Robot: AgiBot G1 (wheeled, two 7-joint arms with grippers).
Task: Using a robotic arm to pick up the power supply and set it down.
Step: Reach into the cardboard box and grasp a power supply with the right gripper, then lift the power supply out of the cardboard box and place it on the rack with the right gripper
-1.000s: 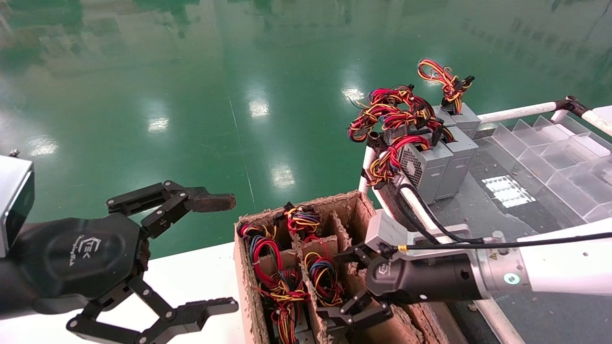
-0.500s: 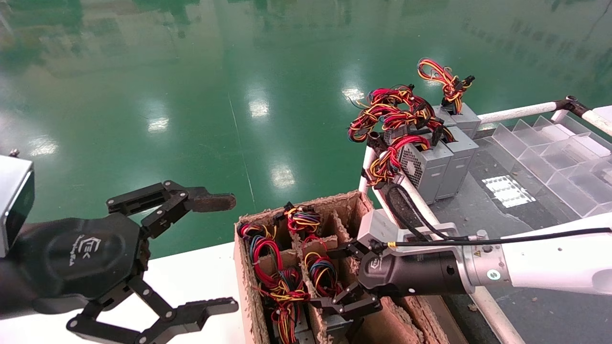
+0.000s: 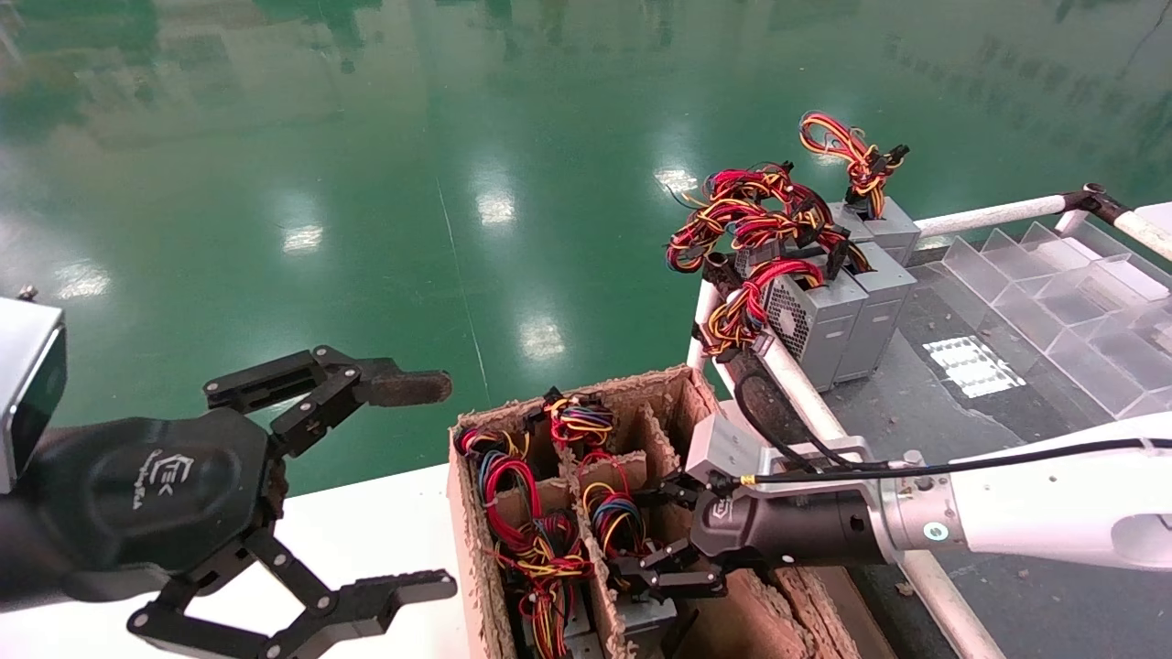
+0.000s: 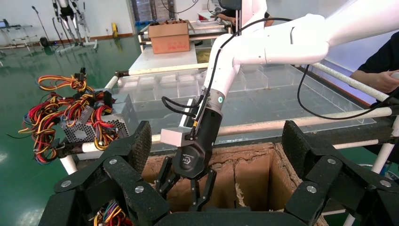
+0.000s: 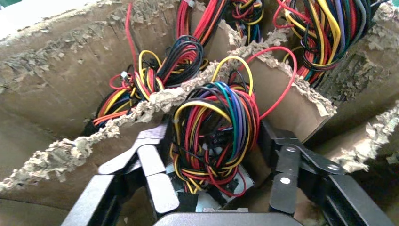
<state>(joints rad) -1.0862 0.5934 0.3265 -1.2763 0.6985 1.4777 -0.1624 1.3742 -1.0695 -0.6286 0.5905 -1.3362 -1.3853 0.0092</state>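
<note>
My main worry is the wires [image 5: 214, 136]: if the fingers close on the loops instead of the metal case, the supply could slip or snag on the ragged cardboard divider [image 5: 155, 101] coming up. The supply [image 3: 641, 611] sits low in a cell of the box [image 3: 476, 549], lower centre of the head view. My right gripper [image 3: 661, 540] is closing, one finger [image 5: 150, 174] either side of the bundle, holding nothing yet. The left gripper [image 3: 366, 485] waits open at lower left.
</note>
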